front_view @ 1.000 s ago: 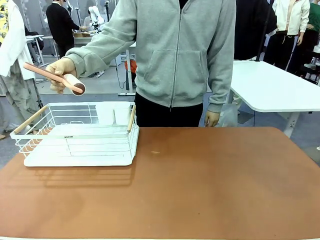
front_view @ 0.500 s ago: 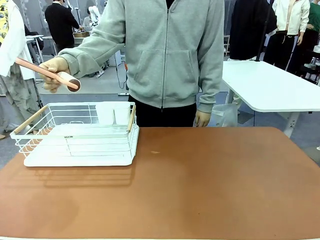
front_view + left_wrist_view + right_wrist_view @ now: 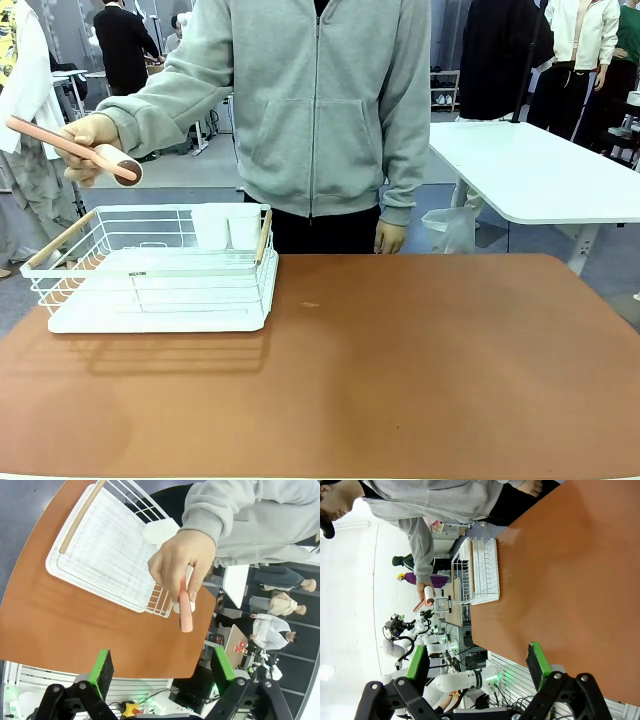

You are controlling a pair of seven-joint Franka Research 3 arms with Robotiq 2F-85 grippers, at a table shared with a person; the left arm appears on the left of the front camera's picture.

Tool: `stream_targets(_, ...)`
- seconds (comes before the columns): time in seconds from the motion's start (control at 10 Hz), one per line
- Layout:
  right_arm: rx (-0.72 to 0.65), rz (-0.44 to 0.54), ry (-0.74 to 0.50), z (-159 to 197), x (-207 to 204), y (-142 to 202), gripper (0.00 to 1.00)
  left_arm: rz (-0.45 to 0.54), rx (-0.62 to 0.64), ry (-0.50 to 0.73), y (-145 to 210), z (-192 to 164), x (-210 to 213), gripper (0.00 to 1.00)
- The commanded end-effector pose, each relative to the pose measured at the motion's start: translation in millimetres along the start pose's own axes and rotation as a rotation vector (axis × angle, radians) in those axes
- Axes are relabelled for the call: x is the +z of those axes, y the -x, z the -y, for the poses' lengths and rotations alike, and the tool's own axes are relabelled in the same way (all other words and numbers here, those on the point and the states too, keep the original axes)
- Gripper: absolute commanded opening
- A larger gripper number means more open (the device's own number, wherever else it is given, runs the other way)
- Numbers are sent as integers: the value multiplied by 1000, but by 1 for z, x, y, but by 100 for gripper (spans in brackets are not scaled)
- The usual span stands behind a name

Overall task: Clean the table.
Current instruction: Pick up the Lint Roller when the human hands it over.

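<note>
While a hand [image 3: 181,562] grips a pink roller [image 3: 185,612], left jaws spread wide, empty, right jaws spread wide, empty

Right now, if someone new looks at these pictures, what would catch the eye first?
The person's hand holds a pink-handled roller in the air above the white dish rack. The rack stands on the left part of the wide reddish-brown table. In the left wrist view, the left gripper is open and faces that hand.
</note>
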State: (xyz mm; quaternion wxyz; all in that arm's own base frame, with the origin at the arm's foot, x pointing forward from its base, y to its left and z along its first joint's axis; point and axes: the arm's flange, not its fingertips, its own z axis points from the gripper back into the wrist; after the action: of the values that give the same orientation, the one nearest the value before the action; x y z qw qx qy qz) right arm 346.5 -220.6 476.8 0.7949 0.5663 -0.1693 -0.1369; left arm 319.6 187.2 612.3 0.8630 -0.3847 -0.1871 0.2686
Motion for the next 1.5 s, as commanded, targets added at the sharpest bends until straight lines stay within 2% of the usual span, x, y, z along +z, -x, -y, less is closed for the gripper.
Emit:
stream_targets(0.0, 9, 5, -15, -3, 1, 0, 100, 14, -20, -10, -3, 1, 1, 100)
stream_targets(0.4, 9, 5, -15, -3, 1, 0, 100, -1, -1, 0, 0, 0, 0, 100)
stream_targets(0.6, 9, 5, -15, -3, 1, 0, 100, -4, -66, -75, 19, 27, -13, 100)
stream_targets(1.1, 9, 5, -15, -3, 1, 0, 100, 42, -10, -140, 41, 51, -63, 100)
stream_targets(1.4, 9, 5, -15, -3, 1, 0, 100, 87, 81, -175, 53, 55, -90, 100)
